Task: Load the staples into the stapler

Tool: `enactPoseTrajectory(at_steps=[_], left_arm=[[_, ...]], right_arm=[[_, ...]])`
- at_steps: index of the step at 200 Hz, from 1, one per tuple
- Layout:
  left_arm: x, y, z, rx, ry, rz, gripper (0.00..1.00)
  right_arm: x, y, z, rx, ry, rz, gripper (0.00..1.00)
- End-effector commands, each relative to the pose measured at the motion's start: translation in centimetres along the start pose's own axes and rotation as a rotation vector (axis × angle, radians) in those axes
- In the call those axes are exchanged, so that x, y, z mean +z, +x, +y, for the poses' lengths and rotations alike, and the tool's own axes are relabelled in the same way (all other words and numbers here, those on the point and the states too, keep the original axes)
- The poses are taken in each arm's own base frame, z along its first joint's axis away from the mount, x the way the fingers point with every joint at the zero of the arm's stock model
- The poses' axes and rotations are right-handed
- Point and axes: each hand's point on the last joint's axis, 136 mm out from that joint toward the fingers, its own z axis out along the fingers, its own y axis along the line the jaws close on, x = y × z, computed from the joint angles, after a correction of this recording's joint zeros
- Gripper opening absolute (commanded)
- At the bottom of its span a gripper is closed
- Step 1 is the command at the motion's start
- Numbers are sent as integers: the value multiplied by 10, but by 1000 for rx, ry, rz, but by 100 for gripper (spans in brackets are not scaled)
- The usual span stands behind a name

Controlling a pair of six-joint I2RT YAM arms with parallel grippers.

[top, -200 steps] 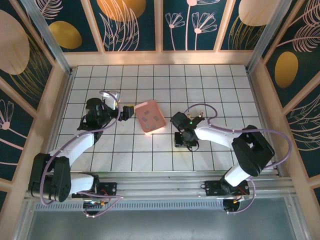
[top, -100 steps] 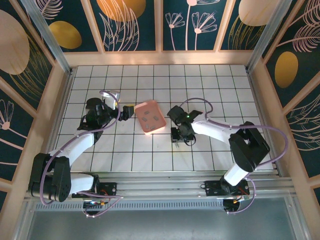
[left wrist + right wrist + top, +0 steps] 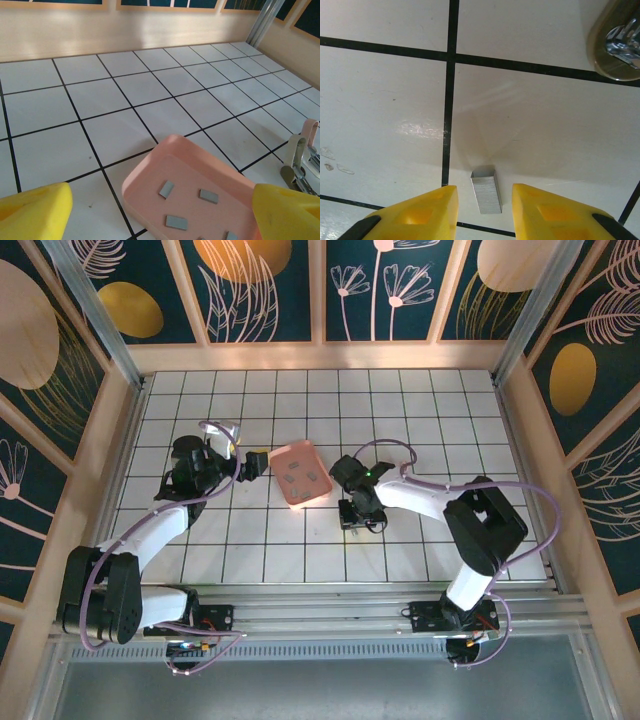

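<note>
Staples [image 3: 166, 188] lie flat as several short grey strips inside the pink tray [image 3: 150, 165], which sits near the middle of the tiled table [image 3: 420, 420]. One more staple strip [image 3: 486, 191] lies on a white tile outside the tray, just beside a black grid line.

The right gripper [image 3: 482, 202] hangs low over that strip, its yellow fingertips [image 3: 420, 210] standing narrowly apart on either side, with a sliver of tile showing between each pad and the metal, so nothing is clamped. The stapler [image 3: 615, 40] shows its beige body and chrome end at the upper right of the right wrist view, apart from the strip; the left wrist view catches it at the right edge, just beside the tray.

Compared with a second ago, the right arm has swung leftward: its elbow sits closer to the centre of the table and the right gripper [image 3: 358, 515] has shifted slightly toward the tray.

The left gripper [image 3: 255, 465] has not moved; it hovers by the tray's left side with its fingers spread wide and empty. The tray has kept its place.
</note>
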Motion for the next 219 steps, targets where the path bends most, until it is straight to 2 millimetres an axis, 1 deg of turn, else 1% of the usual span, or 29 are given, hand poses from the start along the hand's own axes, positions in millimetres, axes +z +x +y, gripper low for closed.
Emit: enactPoseTrajectory(at_steps=[1,59,93,145,178,202,219], left_arm=[[1,-12,-4,7,23,-20,92],[1,-13,-5,8,24,-24,92],[1,-13,-6,10,25,-23,92],[1,-13,-6,10,25,-20,92],[1,-14,-7,12,29,-23,92],[1,-14,-8,17,28,-23,92],[0,-14,-8,17,29,-24,92]], right_arm=[[5,1,5,-24,-5,15,34],[10,3,5,-29,-4,23,34],[14,3,4,-29,3,25,31],[21,7,-8,-18,59,37,30],[25,9,-10,-15,62,38,25],[29,9,-14,1,62,28,25],[29,5,-14,11,64,8,24]])
